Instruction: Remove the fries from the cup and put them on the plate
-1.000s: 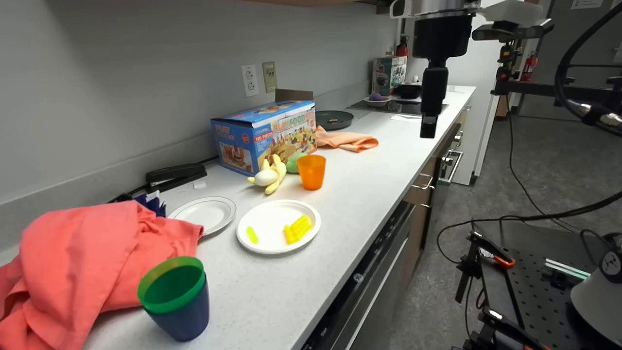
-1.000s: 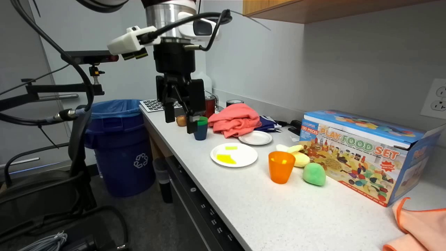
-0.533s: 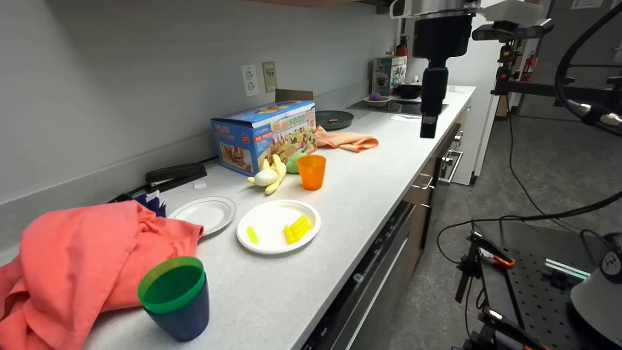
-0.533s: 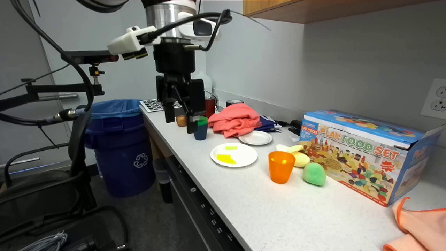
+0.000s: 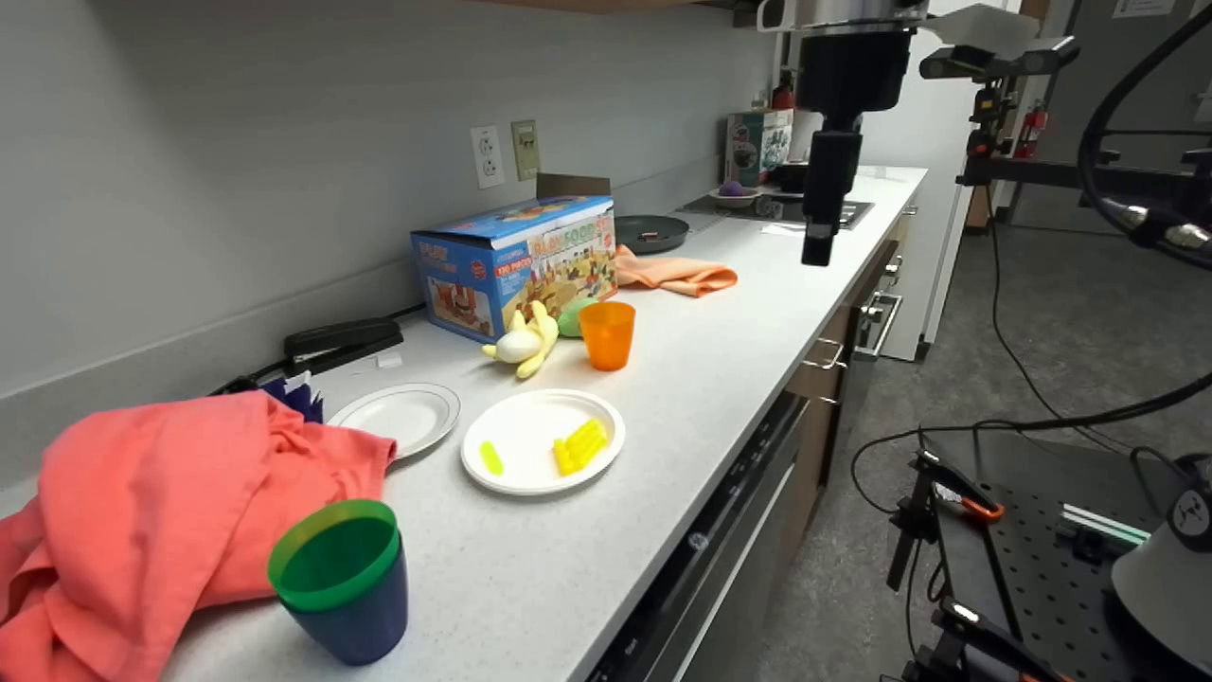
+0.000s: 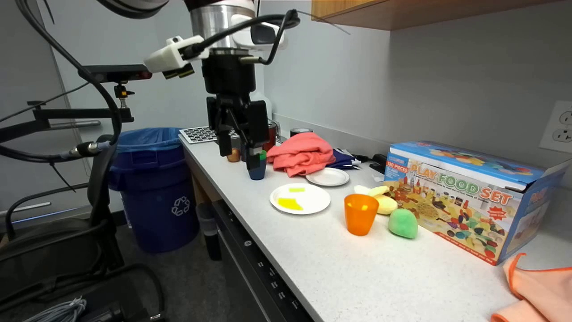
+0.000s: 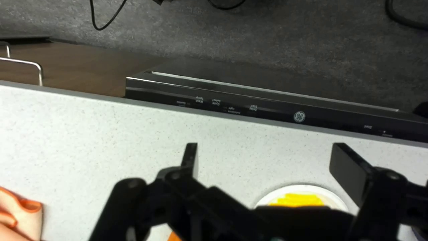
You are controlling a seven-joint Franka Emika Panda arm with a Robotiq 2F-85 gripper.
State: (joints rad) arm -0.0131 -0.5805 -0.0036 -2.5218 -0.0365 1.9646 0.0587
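Hangs higher than the orange cup (image 6: 359, 221) and well apart from it, with jaws wide apart and nothing in the gripper (image 7: 265, 157). Seen near the cup, on the plate (image 5: 525, 428): the fries (image 5: 580, 445), bunched, plus one lone stick (image 5: 490, 457). Inside the cup: a yellow patch (image 6: 364, 207), perhaps one more fry. Likely light, stiff and slick; best pinched mid-length without toppling the cup. Just beside the cup, liable to crowd spread jaws: a green lump (image 6: 403, 222) and a yellow toy (image 6: 387, 205). Well clear of the cup: a green cup (image 5: 336, 559).
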